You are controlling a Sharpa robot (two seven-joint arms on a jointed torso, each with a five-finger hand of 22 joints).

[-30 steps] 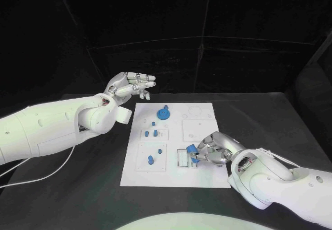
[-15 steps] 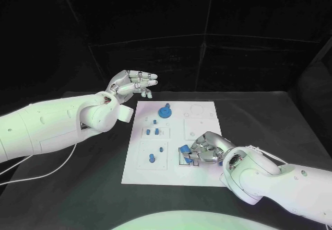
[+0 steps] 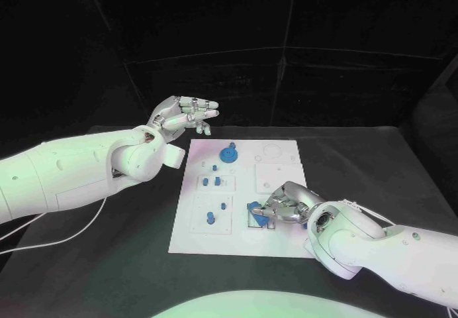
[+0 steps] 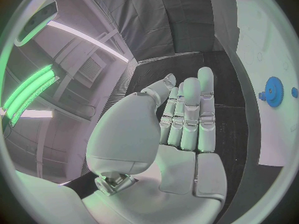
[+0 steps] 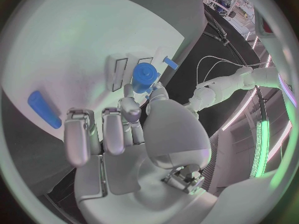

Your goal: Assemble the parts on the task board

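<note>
The task board (image 3: 272, 192) looks like matt white plastic, smooth and flat. The blue parts — a toothed gear (image 3: 228, 156) and a round peg (image 5: 145, 76) — seem moulded plastic, faintly glossy. Both hands (image 3: 183, 116) (image 3: 286, 205) show satiny silver metal; the table (image 3: 363, 159) is dull black.

Parts (image 3: 216, 181) on task board (image 3: 276, 245) (mid-table)

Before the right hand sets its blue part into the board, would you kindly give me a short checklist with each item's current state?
1. Right hand holds the blue part between its fingertips: ok.
2. Part hangs over the slotted block on the task board: ok.
3. Part lined up with a slot: cannot tell.
4. Left hand raised off the board, holding nothing: ok.
5. Blue gear at the board's far end, apart from both hands: ok.
</note>
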